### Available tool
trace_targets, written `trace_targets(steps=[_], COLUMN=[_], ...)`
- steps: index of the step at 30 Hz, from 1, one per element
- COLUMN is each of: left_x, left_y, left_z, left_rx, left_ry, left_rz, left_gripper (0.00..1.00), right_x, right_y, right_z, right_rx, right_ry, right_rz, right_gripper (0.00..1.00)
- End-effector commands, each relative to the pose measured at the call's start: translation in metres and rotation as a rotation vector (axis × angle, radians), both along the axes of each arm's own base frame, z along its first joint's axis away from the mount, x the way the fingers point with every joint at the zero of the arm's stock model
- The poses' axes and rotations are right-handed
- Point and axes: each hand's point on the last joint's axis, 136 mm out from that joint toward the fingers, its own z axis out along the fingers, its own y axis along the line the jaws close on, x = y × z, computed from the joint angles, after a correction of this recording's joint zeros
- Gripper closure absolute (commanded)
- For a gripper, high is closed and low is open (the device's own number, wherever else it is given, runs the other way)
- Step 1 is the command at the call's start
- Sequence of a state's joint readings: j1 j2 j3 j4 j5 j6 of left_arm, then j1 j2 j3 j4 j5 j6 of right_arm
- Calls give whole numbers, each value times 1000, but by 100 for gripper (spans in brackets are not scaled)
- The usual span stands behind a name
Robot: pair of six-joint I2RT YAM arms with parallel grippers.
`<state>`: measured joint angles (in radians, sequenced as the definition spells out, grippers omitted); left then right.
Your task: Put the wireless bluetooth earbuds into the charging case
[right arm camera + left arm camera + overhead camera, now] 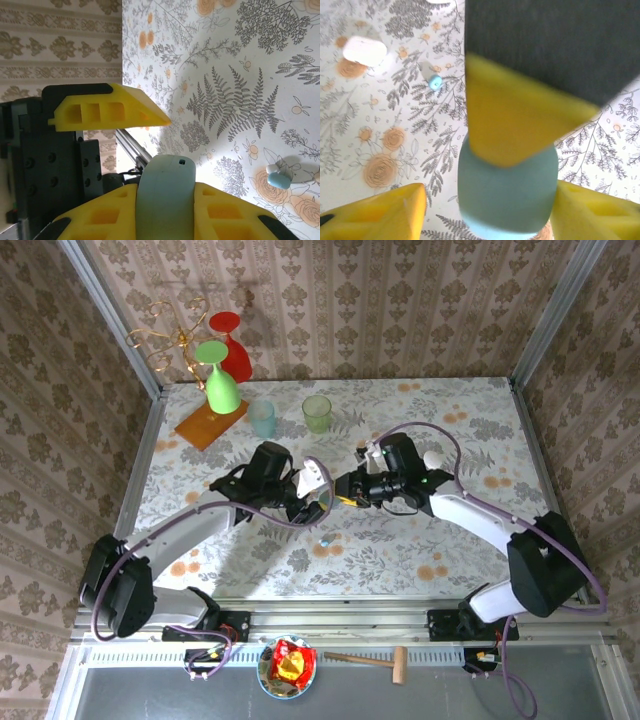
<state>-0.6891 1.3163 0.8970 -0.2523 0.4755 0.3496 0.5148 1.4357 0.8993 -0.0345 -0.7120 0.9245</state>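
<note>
Over the middle of the flowered tablecloth [400, 552] the two arms meet tip to tip around one thing: a smooth, pale-blue, pebble-shaped plastic charging case [167, 172]. The right gripper [166, 195] presses its yellow, hollow-celled plastic fingers against both broad sides of the case. It is clamped on it edge-up, and a small hole shows near the top edge. The left gripper [490, 202] has its jaws apart around the same case, one finger well clear and the other just at its side, so I'd say it grips nothing. I can't tell whether the lid is open.

The earbud [325, 538], a tiny glossy bud with a pale-blue body and a white tip, lies loose on the cloth. It sits beneath the meeting grippers and a little toward the arms' bases, about midway between the two arms. The left gripper, being free, looks the likelier to go down for it, and something so small and slick will need a well-centred pinch. A white rounded case [365, 50] lies on the cloth, well apart from the earbud.
</note>
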Motion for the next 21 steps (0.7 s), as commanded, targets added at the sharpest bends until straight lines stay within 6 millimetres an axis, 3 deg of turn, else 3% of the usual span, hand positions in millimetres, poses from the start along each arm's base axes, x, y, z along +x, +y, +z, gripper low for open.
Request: trace_targets(steps=[1,5,8,16,21], left_x=[7,3,4,15,17], left_y=[-4,-3,3,12,10], left_z=[42,84,103,136,156], left_rx=[-155,-339,-445,-722,-811], left_ry=[-110,-248,-314,-427,-495], left_rz=[19,26,48,101,81], left_gripper=[28,16,12,17,21], right_x=[-1,5,7,4,7], right_y=[-8,-13,-15,-15,-18], right_z=[33,65,93,164,183], right_rx=[101,232,328,565,627], right_ry=[-24,-42,-57,-110,-126], right_rz=[-32,-70,-77,-61,-84], right_gripper=[84,84,86,88,91])
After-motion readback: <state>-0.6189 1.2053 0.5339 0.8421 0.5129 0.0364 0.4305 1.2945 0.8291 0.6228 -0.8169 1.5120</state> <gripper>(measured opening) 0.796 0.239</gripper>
